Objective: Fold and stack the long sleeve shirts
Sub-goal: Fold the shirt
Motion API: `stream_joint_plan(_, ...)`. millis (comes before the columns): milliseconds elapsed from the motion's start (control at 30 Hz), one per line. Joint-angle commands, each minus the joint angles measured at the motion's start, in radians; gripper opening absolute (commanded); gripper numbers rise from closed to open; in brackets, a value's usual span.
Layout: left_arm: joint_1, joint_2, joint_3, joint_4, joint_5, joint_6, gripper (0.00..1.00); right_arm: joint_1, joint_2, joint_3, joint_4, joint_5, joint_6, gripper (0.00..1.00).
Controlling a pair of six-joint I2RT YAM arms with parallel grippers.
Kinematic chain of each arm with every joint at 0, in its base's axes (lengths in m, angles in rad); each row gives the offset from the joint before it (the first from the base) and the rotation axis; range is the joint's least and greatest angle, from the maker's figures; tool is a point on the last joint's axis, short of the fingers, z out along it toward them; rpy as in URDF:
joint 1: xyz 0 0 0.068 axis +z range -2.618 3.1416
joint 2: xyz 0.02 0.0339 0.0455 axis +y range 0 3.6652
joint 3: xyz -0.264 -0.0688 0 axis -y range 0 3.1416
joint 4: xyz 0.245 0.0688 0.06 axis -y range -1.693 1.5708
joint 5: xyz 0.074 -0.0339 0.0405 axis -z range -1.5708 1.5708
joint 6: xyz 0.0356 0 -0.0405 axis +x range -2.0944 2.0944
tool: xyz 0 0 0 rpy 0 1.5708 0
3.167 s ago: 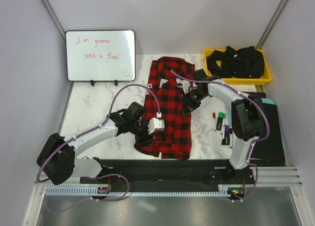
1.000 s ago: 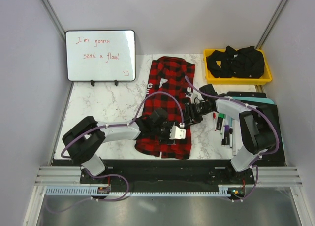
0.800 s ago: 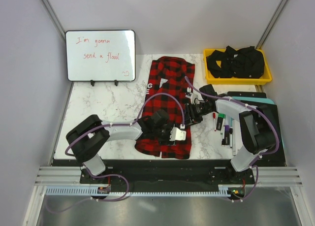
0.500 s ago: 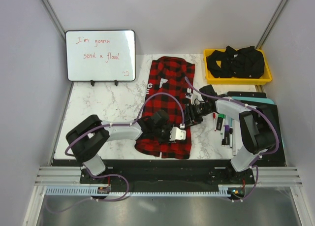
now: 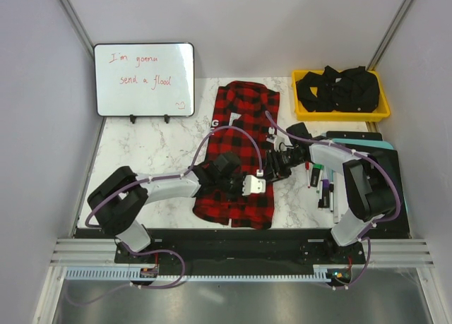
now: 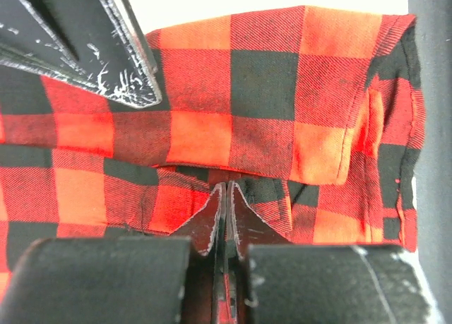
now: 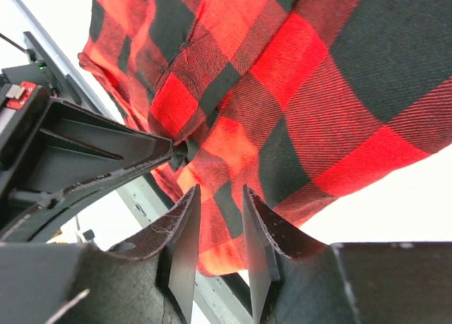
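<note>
Claw on the left arm point(image 6: 224, 197): we see its two fingers pressed together, pinching a little fold of the shirt
Claw on the right arm point(image 7: 219, 191): fingers a bit apart with nothing in the gap; the red cloth is beyond them
Shirt point(image 5: 240, 126): red and black checks, lying on the table point(image 5: 141, 154) from front to back, both claws by its right edge
Pens point(image 5: 319, 177): just right of the shirt
Bin point(image 5: 339, 116): yellow, far right, black clothes point(image 5: 339, 87) inside
Board point(image 5: 144, 78): white, far left, standing up
</note>
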Motion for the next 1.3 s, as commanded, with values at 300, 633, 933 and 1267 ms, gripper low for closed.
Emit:
stream_joint_plan(300, 0.215, -0.097, 0.082, -0.038, 0.213, -0.139, 0.02, 0.001, -0.145, -0.02, 0.019, -0.036, -0.127, 0.41)
stream_joint_plan(633, 0.406, -0.01, 0.161, -0.101, 0.402, -0.29, 0.02, 0.164, -0.318, -0.04, -0.053, 0.081, -0.519, 0.46)
stream_joint_plan(933, 0.45, 0.058, 0.18, -0.121, 0.456, -0.323, 0.02, 0.405, -0.307, -0.017, -0.151, 0.121, -1.152, 0.52)
stream_joint_plan(1267, 0.461, 0.098, 0.192, -0.121, 0.467, -0.35, 0.02, 0.532, -0.188, -0.038, -0.216, 0.193, -1.679, 0.45)
